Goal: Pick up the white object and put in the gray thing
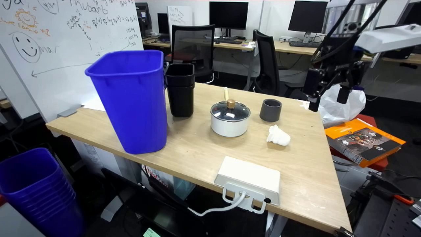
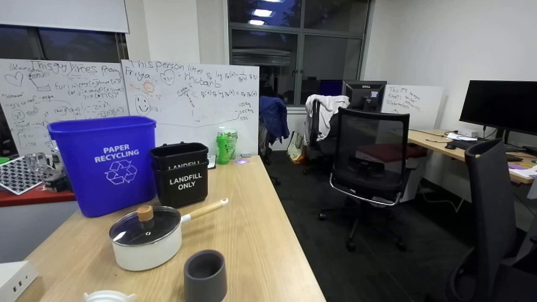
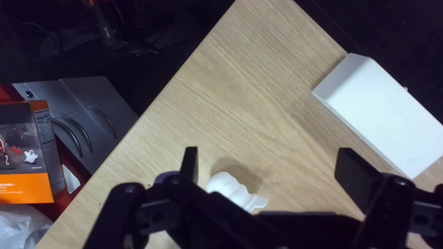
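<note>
The small white object (image 1: 278,136) lies on its side on the wooden table. In the wrist view the white object (image 3: 228,188) is partly hidden behind my left-hand finger, and only the top of the white object (image 2: 109,296) shows at the bottom edge of an exterior view. The gray cup (image 1: 270,115) stands upright close behind it, open side up; it also shows in an exterior view (image 2: 205,287) but is out of the wrist view. My gripper (image 1: 329,100) is open and empty, above and apart from the white object. The wrist view shows its two fingertips (image 3: 268,154) wide apart.
A white lidded pot (image 1: 229,127) stands beside the cup, its handle pointing away. A tall blue bin (image 1: 138,112) and black bins (image 1: 180,95) stand farther along the table (image 1: 197,154). A white box (image 1: 248,172) sits at one edge. An orange box (image 1: 365,141) lies off the table.
</note>
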Motion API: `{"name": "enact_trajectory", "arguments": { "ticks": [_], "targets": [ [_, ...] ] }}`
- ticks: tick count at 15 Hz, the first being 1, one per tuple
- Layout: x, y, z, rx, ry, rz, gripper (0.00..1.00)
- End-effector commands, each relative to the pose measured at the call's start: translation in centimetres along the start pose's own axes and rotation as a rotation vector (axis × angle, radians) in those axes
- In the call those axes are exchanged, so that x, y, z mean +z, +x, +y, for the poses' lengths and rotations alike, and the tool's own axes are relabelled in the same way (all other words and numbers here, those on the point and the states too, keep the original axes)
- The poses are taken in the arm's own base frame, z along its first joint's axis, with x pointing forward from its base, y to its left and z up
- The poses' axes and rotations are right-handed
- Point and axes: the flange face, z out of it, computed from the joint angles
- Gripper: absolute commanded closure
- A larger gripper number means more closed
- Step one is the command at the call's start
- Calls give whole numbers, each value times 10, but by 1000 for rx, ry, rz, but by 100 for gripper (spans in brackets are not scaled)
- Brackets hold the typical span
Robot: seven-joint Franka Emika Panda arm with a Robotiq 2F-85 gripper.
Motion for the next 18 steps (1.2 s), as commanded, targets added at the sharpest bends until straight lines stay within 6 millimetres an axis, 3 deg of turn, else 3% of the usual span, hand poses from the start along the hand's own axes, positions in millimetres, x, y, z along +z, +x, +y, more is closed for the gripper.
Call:
{"name": "enact_trajectory", "arguments": {
  "ticks": [1,11,13,14,18],
  "targets": [
    [25,9,-7,24,-36,80,0],
    [103,39,-37,131,-165,261,0],
    [109,47,-44,174,-194,293,0],
    [105,36,-39,145,-180,268,0],
    [106,38,-41,154,-183,271,0]
  ]
}}
